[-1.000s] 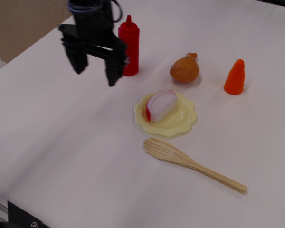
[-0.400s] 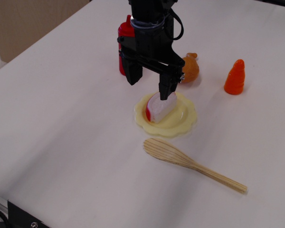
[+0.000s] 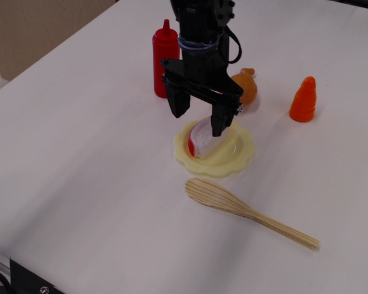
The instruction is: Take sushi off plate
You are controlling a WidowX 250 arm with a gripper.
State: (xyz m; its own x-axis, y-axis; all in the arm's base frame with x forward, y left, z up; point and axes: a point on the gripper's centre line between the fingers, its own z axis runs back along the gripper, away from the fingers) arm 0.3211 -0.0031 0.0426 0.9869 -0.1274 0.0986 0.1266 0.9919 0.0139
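The sushi (image 3: 200, 139), a white rice block with a red strip on its left side, lies on the pale yellow scalloped plate (image 3: 239, 156) in the middle of the white table. My black gripper (image 3: 198, 121) hangs open just above the sushi. One finger (image 3: 178, 104) is over the plate's back left rim and the other finger (image 3: 219, 122) is in front of the sushi's right end. The jaws straddle the sushi without closing on it.
A red squeeze bottle (image 3: 165, 58) stands behind the gripper at the left. A brown drumstick toy (image 3: 246, 87) is partly hidden behind the arm. An orange cone toy (image 3: 303, 99) stands at the right. A wooden spatula (image 3: 245, 210) lies in front of the plate.
The gripper has moved from the far left, rightward past the red bottle, and come down over the sushi on the plate. It stays open. The sushi has not moved.
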